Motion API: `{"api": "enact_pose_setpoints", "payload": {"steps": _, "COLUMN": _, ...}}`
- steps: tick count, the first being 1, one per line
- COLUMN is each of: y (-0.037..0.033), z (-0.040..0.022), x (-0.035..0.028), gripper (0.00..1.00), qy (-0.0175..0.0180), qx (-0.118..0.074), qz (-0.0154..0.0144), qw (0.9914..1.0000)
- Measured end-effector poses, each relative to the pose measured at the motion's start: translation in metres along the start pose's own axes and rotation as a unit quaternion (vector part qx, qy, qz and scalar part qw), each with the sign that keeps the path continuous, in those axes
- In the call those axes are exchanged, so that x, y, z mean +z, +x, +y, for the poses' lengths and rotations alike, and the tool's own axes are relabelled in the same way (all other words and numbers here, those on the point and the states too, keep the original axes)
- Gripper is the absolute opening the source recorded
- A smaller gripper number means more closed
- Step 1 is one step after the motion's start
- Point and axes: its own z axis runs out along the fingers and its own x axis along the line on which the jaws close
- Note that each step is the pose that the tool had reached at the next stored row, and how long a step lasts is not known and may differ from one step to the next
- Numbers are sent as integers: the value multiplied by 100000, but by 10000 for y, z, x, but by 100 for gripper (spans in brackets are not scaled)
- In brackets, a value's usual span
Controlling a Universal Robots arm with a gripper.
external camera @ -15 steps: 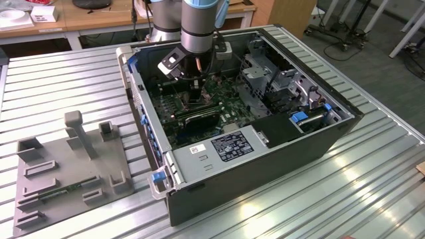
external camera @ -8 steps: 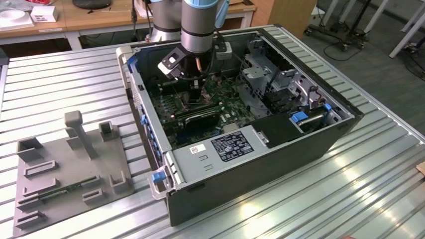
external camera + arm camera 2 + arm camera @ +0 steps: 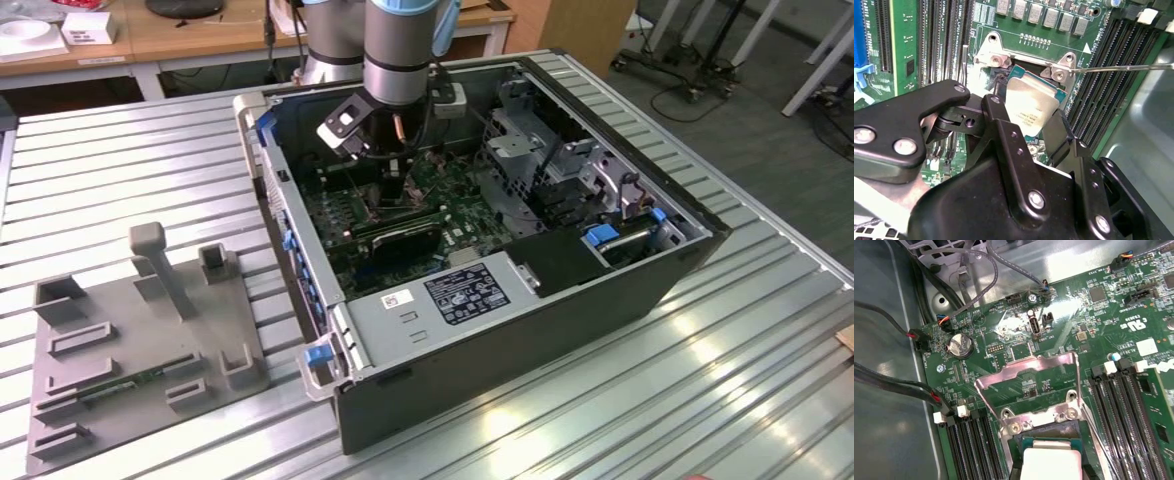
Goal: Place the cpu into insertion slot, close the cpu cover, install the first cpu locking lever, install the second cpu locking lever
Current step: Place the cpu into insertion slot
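Holding the cpu by two sides, the jaws hang it just above the slot. The cover is flipped open. The cpu looks tipped, so it should go down flat and slow, corners lined up, no pushing.

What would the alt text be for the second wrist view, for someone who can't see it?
A black end effector grips a silver cpu by its sides, at the slot on a green circuit board. Long dark memory slots run along both sides.
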Motion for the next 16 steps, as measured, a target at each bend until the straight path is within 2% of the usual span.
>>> {"api": "enact_pose_setpoints", "payload": {"steps": 4, "y": 1, "z": -1, "x": -58, "gripper": 54, "qy": 4, "qx": -4, "qz": -7, "qw": 100000}}
{"api": "enact_pose_setpoints", "payload": {"steps": 7, "y": 1, "z": -1, "x": -58, "gripper": 54, "qy": 9, "qx": -294, "qz": 14, "qw": 100000}}
{"api": "enact_pose_setpoints", "payload": {"steps": 11, "y": 0, "z": -1, "x": -58, "gripper": 54, "qy": 37, "qx": -2206, "qz": -29, "qw": 99976}}
{"api": "enact_pose_setpoints", "payload": {"steps": 16, "y": 1, "z": -1, "x": -58, "gripper": 54, "qy": 42, "qx": -2469, "qz": -31, "qw": 99969}}
